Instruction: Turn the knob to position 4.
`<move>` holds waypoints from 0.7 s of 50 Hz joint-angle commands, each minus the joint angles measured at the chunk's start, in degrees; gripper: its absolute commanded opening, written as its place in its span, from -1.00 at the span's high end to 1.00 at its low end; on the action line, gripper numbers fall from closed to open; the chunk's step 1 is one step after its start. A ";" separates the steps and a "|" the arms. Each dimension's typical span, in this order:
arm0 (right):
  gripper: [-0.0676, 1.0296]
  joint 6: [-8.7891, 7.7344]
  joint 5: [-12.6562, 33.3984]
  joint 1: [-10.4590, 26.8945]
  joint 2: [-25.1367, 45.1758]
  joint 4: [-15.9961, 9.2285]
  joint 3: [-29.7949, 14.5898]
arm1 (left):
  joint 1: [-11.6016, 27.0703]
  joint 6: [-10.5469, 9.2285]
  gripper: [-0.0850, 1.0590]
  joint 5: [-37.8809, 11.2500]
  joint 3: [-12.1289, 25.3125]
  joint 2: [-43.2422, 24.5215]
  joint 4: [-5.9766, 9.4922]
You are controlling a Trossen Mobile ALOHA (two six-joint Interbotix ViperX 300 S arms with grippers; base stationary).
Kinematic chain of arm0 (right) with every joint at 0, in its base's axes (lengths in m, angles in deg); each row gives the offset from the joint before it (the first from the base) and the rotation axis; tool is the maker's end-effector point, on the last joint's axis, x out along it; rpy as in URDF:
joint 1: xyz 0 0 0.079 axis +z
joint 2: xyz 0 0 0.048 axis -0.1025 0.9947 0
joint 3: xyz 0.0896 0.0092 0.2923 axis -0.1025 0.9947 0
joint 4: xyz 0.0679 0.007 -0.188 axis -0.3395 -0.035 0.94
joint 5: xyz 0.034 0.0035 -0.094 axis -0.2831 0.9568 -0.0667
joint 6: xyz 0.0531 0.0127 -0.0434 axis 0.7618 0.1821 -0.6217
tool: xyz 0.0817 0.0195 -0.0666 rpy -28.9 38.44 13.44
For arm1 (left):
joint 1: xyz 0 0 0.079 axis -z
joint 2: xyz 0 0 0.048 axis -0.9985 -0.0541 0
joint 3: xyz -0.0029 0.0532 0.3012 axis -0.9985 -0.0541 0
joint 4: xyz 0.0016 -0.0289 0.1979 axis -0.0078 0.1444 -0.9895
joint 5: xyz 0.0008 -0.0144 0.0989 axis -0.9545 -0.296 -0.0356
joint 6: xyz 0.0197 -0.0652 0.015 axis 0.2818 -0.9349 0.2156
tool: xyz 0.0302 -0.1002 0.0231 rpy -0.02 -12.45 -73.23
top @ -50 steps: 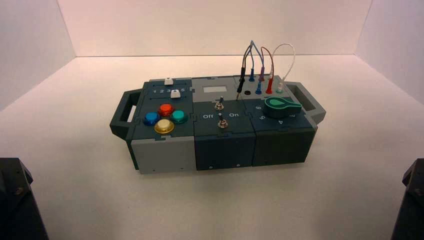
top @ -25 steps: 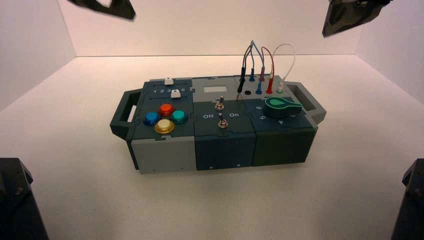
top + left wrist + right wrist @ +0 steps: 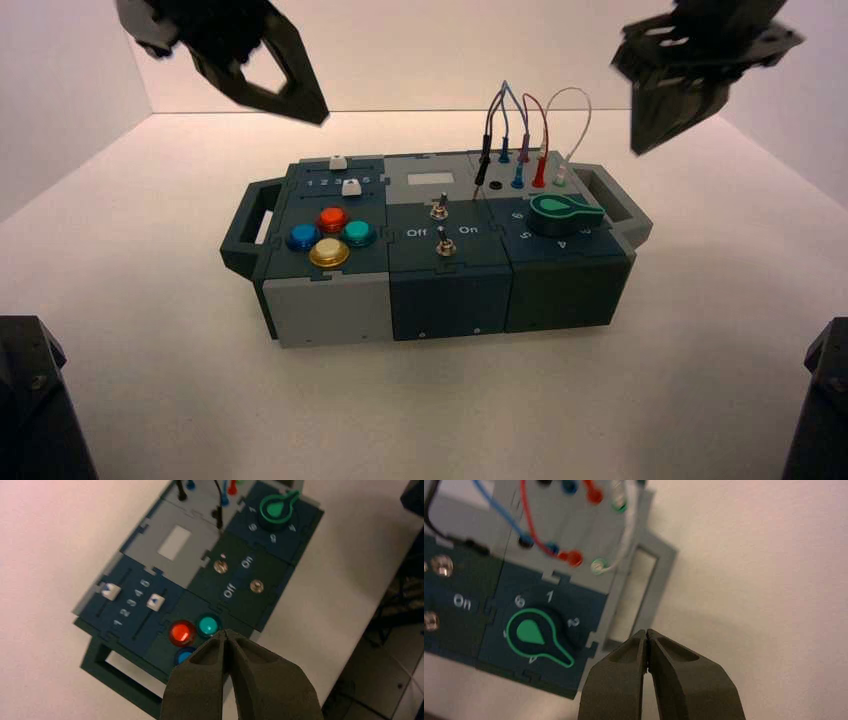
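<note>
The green teardrop knob (image 3: pixel 558 212) sits on the right end of the box (image 3: pixel 330 310). In the right wrist view the knob (image 3: pixel 531 635) has its pointer arm lying between the printed 2 (image 3: pixel 572 622) and the partly covered 4 (image 3: pixel 531 660). The digit 4 (image 3: pixel 561 244) is on the near side of the knob. My right gripper (image 3: pixel 640 148) (image 3: pixel 646 631) hangs shut and empty in the air, above and behind the box's right handle. High over the box's left end, my left gripper (image 3: pixel 310 112) (image 3: pixel 225 631) is also shut and empty.
Red, blue, yellow and teal dome buttons (image 3: pixel 330 235) and two white sliders (image 3: pixel 343 175) fill the box's left part. Two metal toggles (image 3: pixel 440 225) stand mid-box. Looped wires (image 3: pixel 520 130) rise behind the knob. Dark arm bases (image 3: pixel 30 400) fill the near corners.
Both arms have come down into view from the top, the left over the box's left end and the right over its right end. The box and knob have not moved.
</note>
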 commanded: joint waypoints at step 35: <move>0.92 -0.53 4.04 8.88 7.03 -1.58 -2.81 | 2.72 0.35 0.90 0.62 2.99 -3.16 -0.09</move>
